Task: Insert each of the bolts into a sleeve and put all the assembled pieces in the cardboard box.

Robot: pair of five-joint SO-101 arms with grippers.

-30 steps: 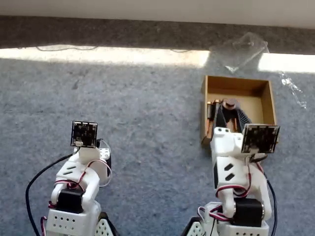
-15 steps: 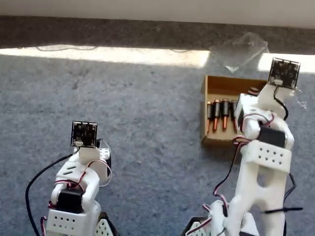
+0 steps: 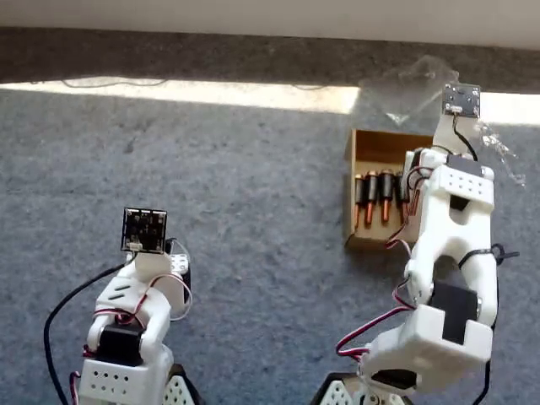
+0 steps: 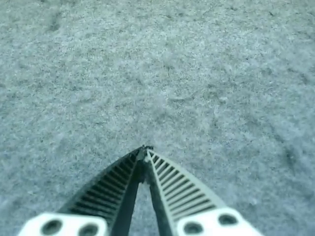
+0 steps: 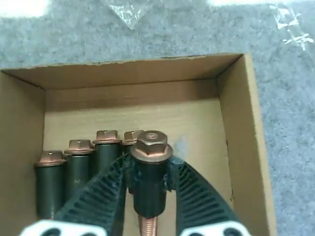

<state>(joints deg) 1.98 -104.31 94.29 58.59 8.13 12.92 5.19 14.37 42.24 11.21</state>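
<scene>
The right arm (image 3: pixel 447 253) is now stretching out over the cardboard box (image 3: pixel 375 142), having come down from a raised pose above the box's near edge a second ago. The left arm (image 3: pixel 135 304) is keeping the same place at the near left.

Both arms are standing on a grey carpeted table (image 3: pixel 219 186). The box is sitting on it at the far right, with a crumpled clear plastic bag (image 3: pixel 411 84) lying just beyond its far edge.

The right gripper (image 5: pixel 150 162) is hanging above the box floor, its fingers (image 5: pixel 106 189) pressing from both sides on an assembled piece (image 5: pixel 151 146), a copper-headed bolt seated in a dark sleeve. Four more assembled pieces (image 5: pixel 78 167) are lying side by side against the box's left wall.

The left gripper (image 4: pixel 145 150) is hovering over bare carpet, its fingers meeting at the tips and gripping nothing.
</scene>
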